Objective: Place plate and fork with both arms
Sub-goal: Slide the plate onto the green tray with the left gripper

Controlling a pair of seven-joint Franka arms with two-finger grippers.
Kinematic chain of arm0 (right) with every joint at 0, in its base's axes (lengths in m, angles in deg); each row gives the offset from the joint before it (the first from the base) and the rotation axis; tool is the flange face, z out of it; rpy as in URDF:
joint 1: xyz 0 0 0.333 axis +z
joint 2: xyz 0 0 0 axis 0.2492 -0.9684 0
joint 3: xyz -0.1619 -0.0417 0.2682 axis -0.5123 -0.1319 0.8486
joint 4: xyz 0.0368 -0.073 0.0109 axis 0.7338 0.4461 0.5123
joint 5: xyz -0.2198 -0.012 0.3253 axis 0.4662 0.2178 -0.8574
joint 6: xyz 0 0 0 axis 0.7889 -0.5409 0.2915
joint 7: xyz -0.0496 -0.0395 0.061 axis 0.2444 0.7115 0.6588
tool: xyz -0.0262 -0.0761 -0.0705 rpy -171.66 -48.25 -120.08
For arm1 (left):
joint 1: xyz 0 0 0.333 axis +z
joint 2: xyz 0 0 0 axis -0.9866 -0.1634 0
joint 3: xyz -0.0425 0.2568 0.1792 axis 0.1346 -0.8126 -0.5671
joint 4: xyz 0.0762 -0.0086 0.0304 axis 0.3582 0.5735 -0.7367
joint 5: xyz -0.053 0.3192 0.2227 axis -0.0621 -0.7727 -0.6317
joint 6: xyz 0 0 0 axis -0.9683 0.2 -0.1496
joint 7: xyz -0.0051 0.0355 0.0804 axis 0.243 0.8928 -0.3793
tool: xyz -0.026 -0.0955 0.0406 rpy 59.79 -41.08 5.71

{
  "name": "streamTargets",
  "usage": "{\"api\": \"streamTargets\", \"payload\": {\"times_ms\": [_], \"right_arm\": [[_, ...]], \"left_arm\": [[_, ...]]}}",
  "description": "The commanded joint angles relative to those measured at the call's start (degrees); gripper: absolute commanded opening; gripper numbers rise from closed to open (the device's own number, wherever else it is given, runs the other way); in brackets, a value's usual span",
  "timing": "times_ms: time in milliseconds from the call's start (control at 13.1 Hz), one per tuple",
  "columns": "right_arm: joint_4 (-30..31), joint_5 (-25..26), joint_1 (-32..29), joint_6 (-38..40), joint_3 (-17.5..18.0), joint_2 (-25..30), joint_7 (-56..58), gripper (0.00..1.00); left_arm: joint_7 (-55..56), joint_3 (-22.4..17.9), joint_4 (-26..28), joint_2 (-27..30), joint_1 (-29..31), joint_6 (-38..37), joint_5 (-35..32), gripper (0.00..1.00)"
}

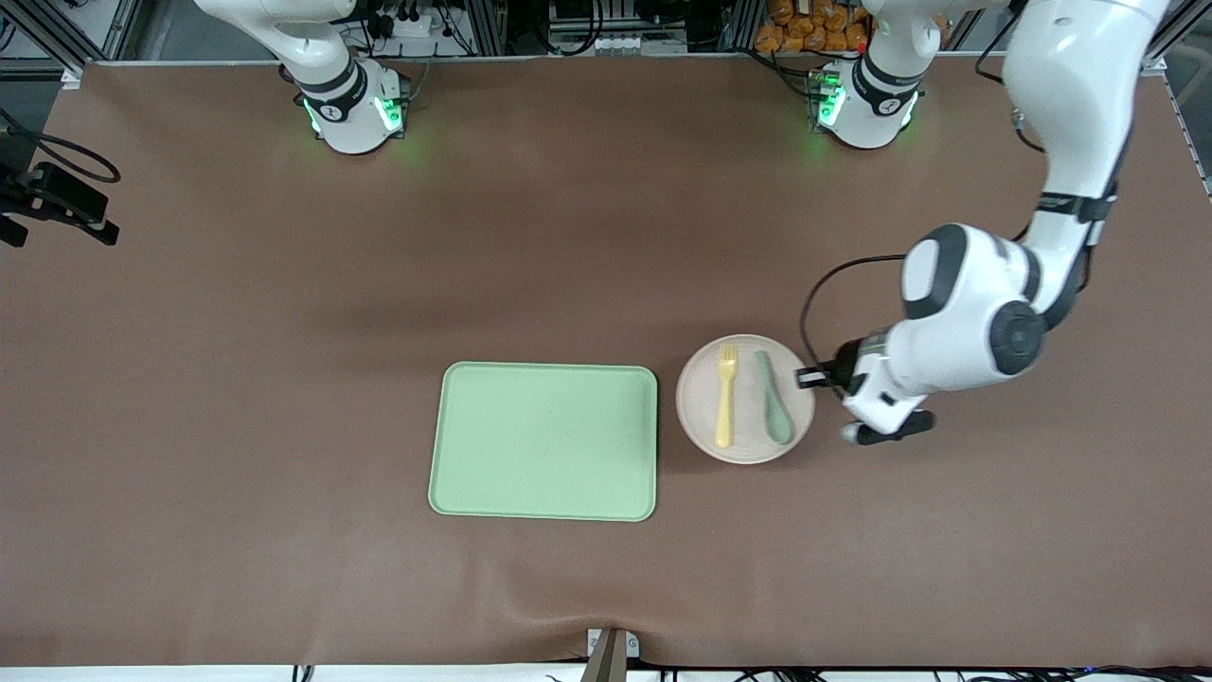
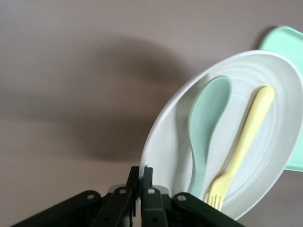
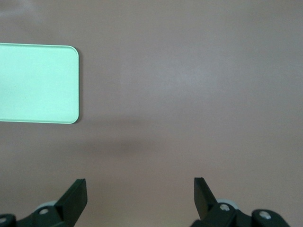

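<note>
The left gripper (image 2: 140, 176) has its jaws closed tight on the rim of the plate (image 1: 696, 403) at the edge toward the left arm's end of the bench (image 1: 237, 313). The plate is held in the air just beside the light-green tray (image 1: 544, 441), carrying the yellow fork (image 1: 725, 394) and a grey-green spoon (image 1: 774, 398) side by side. The right gripper (image 3: 140, 198) waits above bare bench, jaws wide apart and empty.

- Left gripper (image 2: 141, 177) raised at the plate's (image 1: 701, 417) rim, fingers clamped on it.
- Right gripper (image 3: 140, 196) waits above the table, fingers spread wide.
</note>
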Motion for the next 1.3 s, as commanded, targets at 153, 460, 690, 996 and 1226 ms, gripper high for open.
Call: {"api": "streamTargets", "payload": {"times_ms": [153, 460, 690, 996, 1226], "right_arm": [[-0.4, -0.7, -0.2, 0.1, 0.2, 0.0, 0.3, 1.00], [-0.2, -0.7, -0.1, 0.2, 0.2, -0.6, 0.3, 1.00], [-0.1, -0.7, -0.2, 0.2, 0.2, -1.5, 0.2, 1.00], [-0.4, -0.6, -0.7, -2.2, 0.2, -4.3, 0.4, 1.00], [-0.4, 0.4, -0.7, -2.4, 0.1, -4.7, 0.5, 1.00]], "left_arm": [[10.0, -0.9, -12.9, -12.8, -8.8, 5.4, 1.1, 0.00], [13.5, -1.1, -12.9, -16.2, -13.7, 13.3, 1.0, 0.00], [16.1, -1.9, -12.9, -18.2, -16.8, 18.4, 0.7, 0.00], [18.7, -7.7, -13.6, -19.2, -23.8, 21.7, 1.0, 0.00], [19.8, -7.8, -15.8, -21.1, -24.4, 22.2, 1.0, 0.00]]}}
